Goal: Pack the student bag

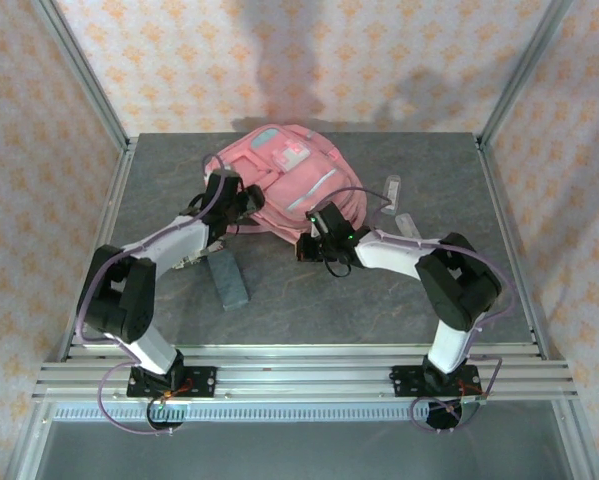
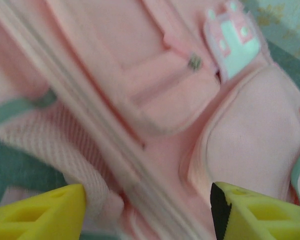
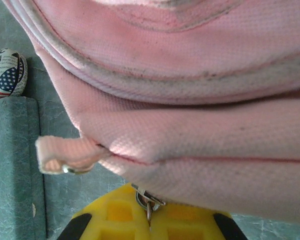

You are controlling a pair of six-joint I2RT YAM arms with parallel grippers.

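The student bag (image 1: pixel 284 172), a large pink backpack with a light-blue and white patch (image 2: pixel 232 40), lies at the back middle of the table. My left gripper (image 1: pixel 231 200) hovers at the bag's left side; its yellow fingers (image 2: pixel 44 212) stand wide apart, open, with the bag's zip seam (image 2: pixel 139 170) below the gap. My right gripper (image 1: pixel 317 238) is at the bag's near edge. Its yellow fingers (image 3: pixel 114 217) are pressed together on a small metal zip pull (image 3: pixel 147 201) under the pink fabric (image 3: pixel 200 145). A pink loop with a metal ring (image 3: pixel 64 156) hangs just left of it.
A dark grey oblong block (image 1: pixel 226 282) lies on the table in front of the left arm. A rounded thing with a flag print (image 3: pixel 7 72) sits beside a grey slab (image 3: pixel 14 165). Two clear, pale items (image 1: pixel 392 187) (image 1: pixel 409 225) lie right of the bag.
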